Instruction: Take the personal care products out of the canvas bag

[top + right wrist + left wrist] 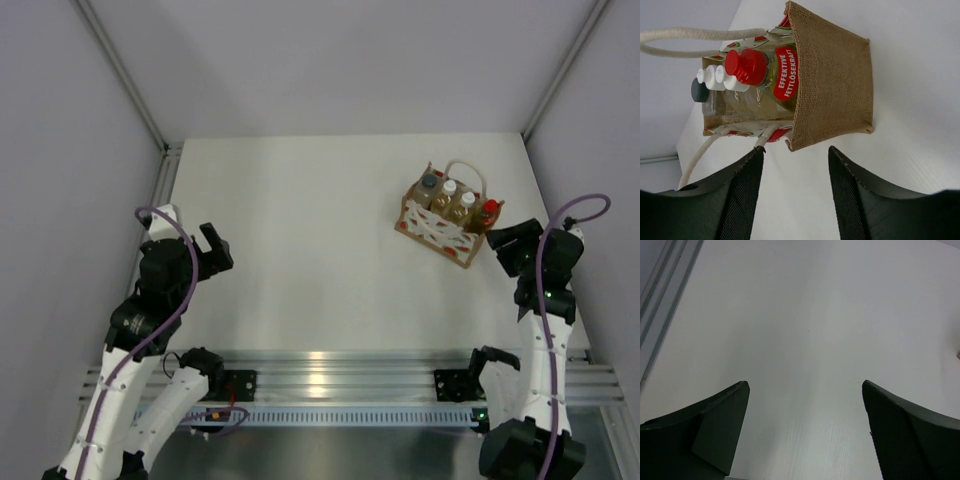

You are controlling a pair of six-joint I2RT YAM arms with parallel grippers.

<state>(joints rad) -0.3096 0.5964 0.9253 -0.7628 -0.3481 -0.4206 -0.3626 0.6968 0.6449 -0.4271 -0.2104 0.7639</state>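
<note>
The canvas bag (440,228) stands at the table's right rear, with tan end walls, white-and-red sides and cream handles. In it stand four bottles in a row: dark grey cap (429,182), two white caps (449,187) (467,199), and red cap (489,209). In the right wrist view the bag (835,75) is just ahead of my open, empty right gripper (796,152), with the red-capped yellow bottle (747,66) nearest, then white caps (722,75) and the grey cap (699,90). My right gripper (506,250) is beside the bag's right end. My left gripper (214,250) is open and empty, far left.
White table (300,260) with grey walls on three sides and an aluminium rail (330,365) along the near edge. The left wrist view shows only bare table (805,330) between its fingers (725,415).
</note>
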